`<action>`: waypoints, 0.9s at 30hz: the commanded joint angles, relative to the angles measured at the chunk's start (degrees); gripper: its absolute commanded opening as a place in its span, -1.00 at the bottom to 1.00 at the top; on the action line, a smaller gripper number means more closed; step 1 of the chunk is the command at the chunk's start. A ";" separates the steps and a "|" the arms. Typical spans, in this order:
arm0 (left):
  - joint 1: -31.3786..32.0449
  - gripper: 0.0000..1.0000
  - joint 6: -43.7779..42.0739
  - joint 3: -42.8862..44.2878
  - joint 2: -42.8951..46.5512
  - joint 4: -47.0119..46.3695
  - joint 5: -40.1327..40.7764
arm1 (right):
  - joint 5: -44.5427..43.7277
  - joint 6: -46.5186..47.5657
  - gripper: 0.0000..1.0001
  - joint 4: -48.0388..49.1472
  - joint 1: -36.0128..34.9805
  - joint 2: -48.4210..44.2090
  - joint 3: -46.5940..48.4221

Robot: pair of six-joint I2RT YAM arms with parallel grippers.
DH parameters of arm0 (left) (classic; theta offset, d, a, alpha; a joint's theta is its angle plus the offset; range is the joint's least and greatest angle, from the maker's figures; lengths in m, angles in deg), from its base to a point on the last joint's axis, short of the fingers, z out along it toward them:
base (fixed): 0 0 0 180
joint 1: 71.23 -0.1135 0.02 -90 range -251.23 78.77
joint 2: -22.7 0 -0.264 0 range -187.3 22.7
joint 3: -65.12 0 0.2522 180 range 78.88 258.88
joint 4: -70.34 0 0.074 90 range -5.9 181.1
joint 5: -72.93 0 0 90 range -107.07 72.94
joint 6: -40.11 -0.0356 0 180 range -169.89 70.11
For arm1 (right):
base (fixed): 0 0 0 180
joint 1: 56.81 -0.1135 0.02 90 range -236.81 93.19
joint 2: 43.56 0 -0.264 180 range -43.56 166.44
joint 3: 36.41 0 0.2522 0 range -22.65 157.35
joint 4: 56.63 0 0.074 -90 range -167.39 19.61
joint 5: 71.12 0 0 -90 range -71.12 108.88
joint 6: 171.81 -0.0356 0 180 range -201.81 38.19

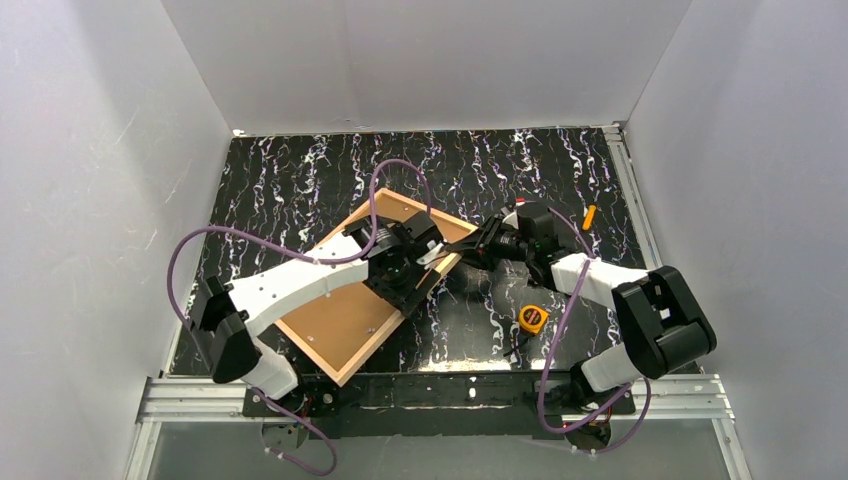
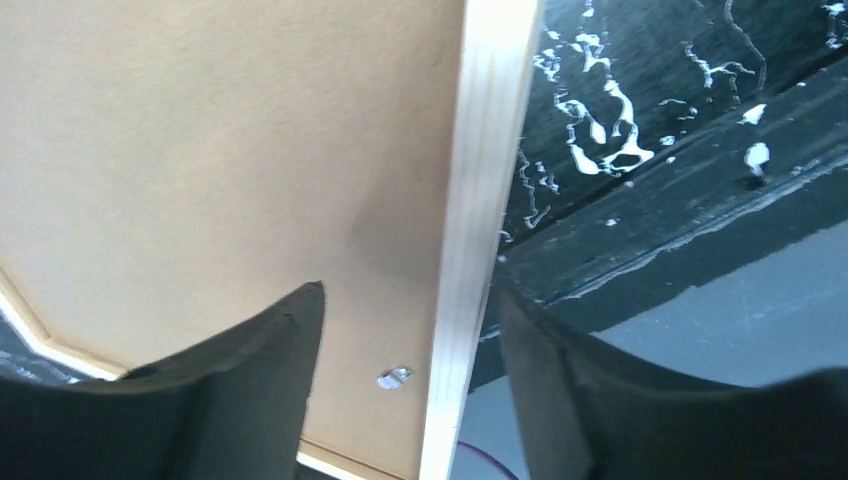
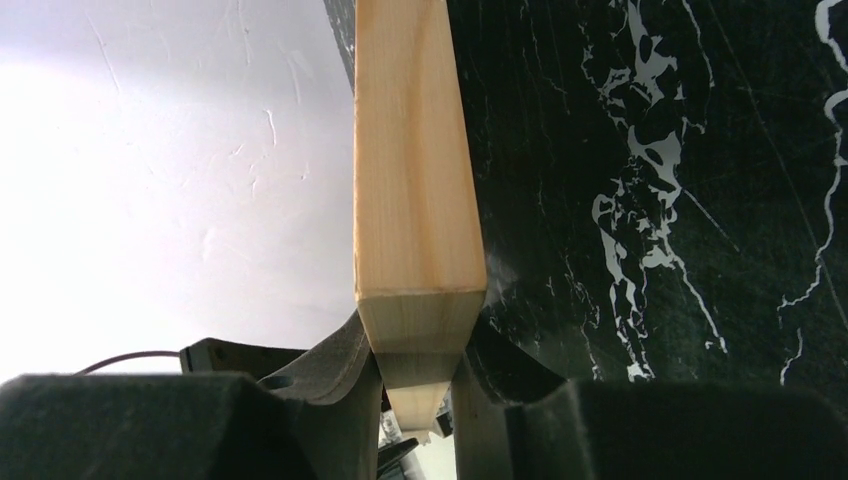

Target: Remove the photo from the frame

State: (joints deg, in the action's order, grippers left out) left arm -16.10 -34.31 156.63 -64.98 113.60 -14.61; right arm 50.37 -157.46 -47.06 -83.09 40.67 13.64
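Here right hand (image 3: 418, 385) pinches squared, grainy wooden frame (image 3: 412, 180).

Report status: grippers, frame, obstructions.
Left gripper open, straddling frame rail. Right gripper shut on frame edge. Photo in frame, backing up. Tape measure apart, right.

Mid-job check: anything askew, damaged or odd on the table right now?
The frame lies diagonal on the table, its near corner at the near edge, possibly overhanging. Right end effector pinches its wood strip; left end effector straddles it, open. No damage visible.
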 commanded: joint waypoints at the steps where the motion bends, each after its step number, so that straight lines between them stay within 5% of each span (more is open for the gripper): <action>1: 2.49 0.46 -3.73 0.65 4.14 9.42 9.90 | 0.02 -0.60 -0.97 -5.18 -0.52 -4.38 5.11; 7: 10.06 0.91 -10.40 2.12 3.01 10.86 22.56 | -3.08 -3.79 -0.97 -14.98 -0.51 -7.50 7.29; 14: 18.27 0.96 -20.20 1.84 -1.18 7.64 35.02 | -3.81 -6.98 -0.97 -18.61 -0.60 -10.33 7.96; 27: 21.53 0.41 -33.53 -7.54 -3.99 -7.36 40.31 | -4.85 -9.37 -0.97 -21.53 -0.63 -16.23 5.17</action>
State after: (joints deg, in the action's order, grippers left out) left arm 5.41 -62.95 150.84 -66.90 105.18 20.41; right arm 45.21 -162.27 -69.01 -83.86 27.55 18.38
